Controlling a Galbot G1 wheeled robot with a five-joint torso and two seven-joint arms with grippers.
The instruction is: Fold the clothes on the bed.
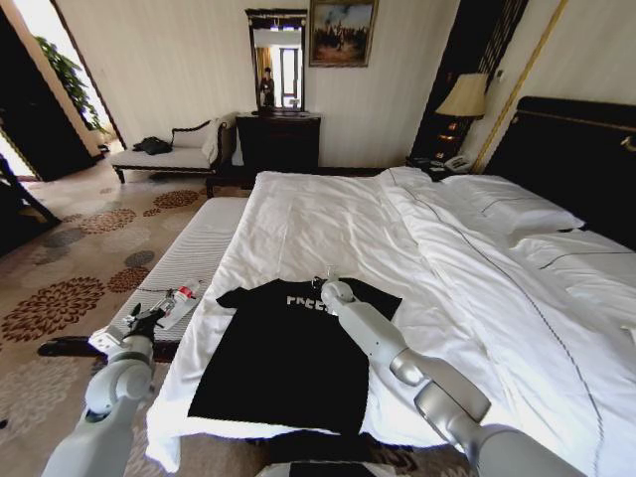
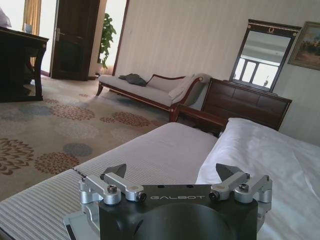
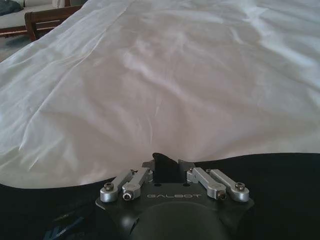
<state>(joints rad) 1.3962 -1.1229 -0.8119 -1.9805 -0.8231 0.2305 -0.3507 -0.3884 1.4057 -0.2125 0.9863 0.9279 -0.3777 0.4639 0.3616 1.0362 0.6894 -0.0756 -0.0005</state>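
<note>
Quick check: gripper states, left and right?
Left gripper: open, empty, over the striped bench.
Right gripper: closing on the black T-shirt at its collar edge.

My arms are showing rounded silver-grey segments with darker joints. My left gripper [image 2: 176, 175] and right gripper [image 3: 165, 165] are wearing matte black housings lettered GALBOT, with silver linkages, dark screw heads and black fingertips [image 2: 116, 171].
</note>
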